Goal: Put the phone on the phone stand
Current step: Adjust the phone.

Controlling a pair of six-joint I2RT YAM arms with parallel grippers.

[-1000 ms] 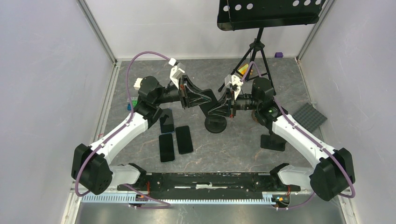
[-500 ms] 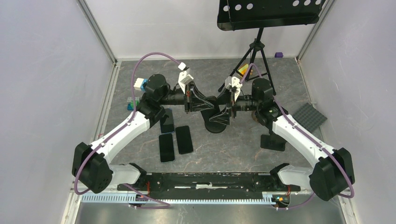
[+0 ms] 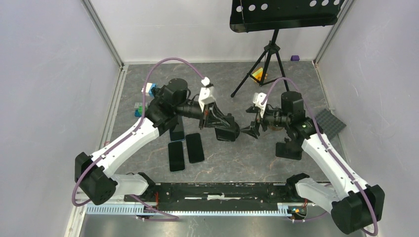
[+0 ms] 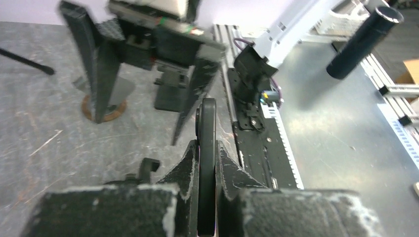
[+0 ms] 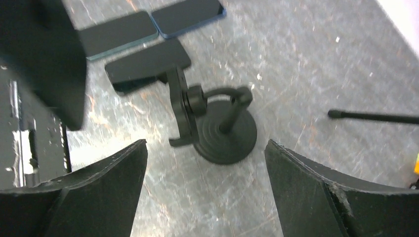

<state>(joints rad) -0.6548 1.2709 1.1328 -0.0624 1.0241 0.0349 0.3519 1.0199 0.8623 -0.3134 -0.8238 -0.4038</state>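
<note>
No text, label, brand, number or sign is made out in any view, three phones [image 3: 177,156] left of centre are shown with dark faces, finer markings are blurred beyond reading

Table [image 3: 257,158]: grey, marbled with pale veins and fine scratches.
Phone stand [image 5: 225,133]: black all over, concentric rings on the base.
Blue-rimmed phone [image 5: 187,16], teal-rimmed phone [image 5: 116,34], plain phone [image 5: 148,61]: black screens on all three.
Left arm [image 3: 131,140], right arm [image 3: 323,149]: white links, black joints.
Cables [image 3: 163,60]: purple.
Walls [image 3: 49,74]: pale lilac-white.
Music stand [image 3: 281,15]: black, tray punched with round holes.
Small block [image 3: 295,58] at the back: purple.
Studded plate [image 3: 327,123]: dark grey, regular grid of bumps.
Blocks [image 3: 140,109] at left: blue and green.
</note>
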